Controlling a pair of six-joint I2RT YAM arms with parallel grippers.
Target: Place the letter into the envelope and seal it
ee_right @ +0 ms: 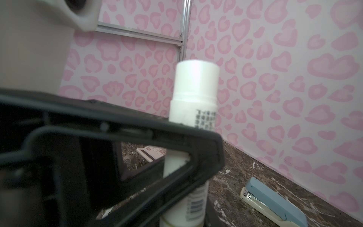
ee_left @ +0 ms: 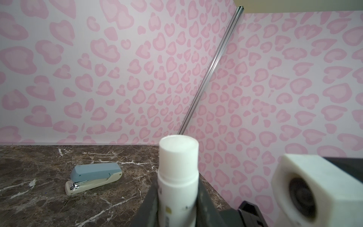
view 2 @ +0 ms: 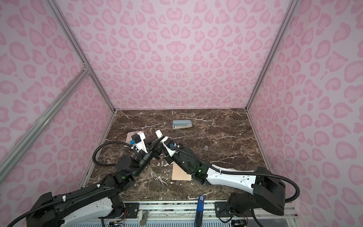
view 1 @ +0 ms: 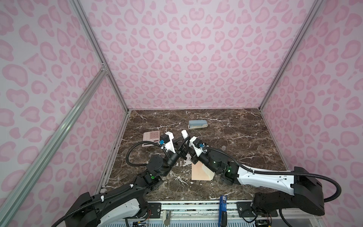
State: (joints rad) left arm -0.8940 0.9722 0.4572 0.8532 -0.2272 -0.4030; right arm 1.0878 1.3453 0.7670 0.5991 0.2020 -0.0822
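Marble tabletop (view 1: pixel 245 137), pink-patterned walls (view 1: pixel 196 49). The peach envelope (view 1: pixel 199 173) lies flat on the marble, partly under my right arm (view 1: pixel 265 175). Just beyond the envelope's far end, I read the left gripper (ee_left: pixel 177 189) clenched on a raised white glue stick (ee_left: pixel 177 157). The right gripper (view 1: pixel 187 144) meets the same stick; its jaws are closing on it.

Loads of bare brown marble tabletop (view 1: pixel 255 125) right of the blue-grey and cream plastic stapler (view 1: pixel 197 124), bar one small clear cap (view 1: pixel 223 147). Nearer-left it's crowded: pink calculator (view 1: pixel 150 136), left arm (view 1: pixel 157 165), right arm (view 1: pixel 212 161), white glue stick (view 1: pixel 184 133).
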